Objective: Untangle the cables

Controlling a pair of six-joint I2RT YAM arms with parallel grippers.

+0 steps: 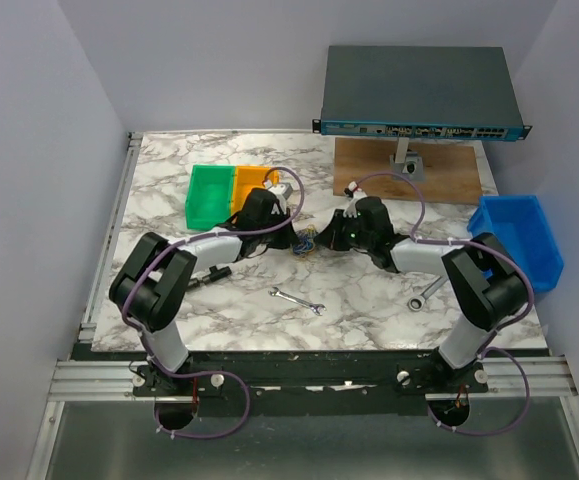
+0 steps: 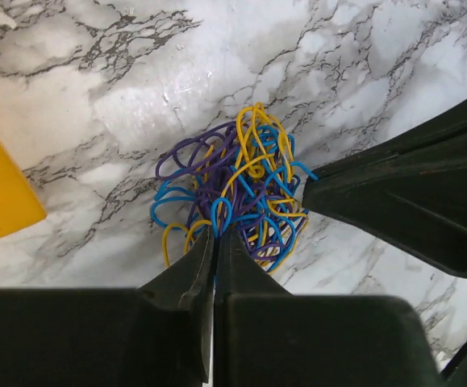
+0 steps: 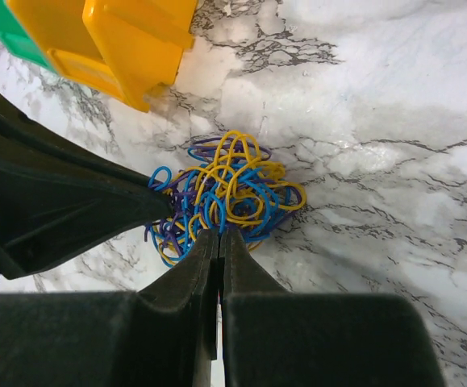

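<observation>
The cables (image 1: 308, 241) are one tangled clump of thin blue, yellow and purple wires lying on the marble table between my two grippers. In the left wrist view the cables (image 2: 237, 185) lie just past my left gripper (image 2: 214, 235), whose jaws are closed with a blue strand pinched at the tips. In the right wrist view the cables (image 3: 229, 192) lie just past my right gripper (image 3: 219, 235), closed on a blue strand at the clump's near edge. From above, the left gripper (image 1: 295, 240) and the right gripper (image 1: 322, 240) face each other across the clump.
A green bin (image 1: 207, 192) and a yellow bin (image 1: 250, 184) stand behind the left arm. A blue bin (image 1: 520, 236) sits at the right edge. Two silver wrenches (image 1: 297, 301) (image 1: 426, 294) lie nearer the front. A network switch (image 1: 419, 95) stands over a wooden board (image 1: 449, 175) at the back.
</observation>
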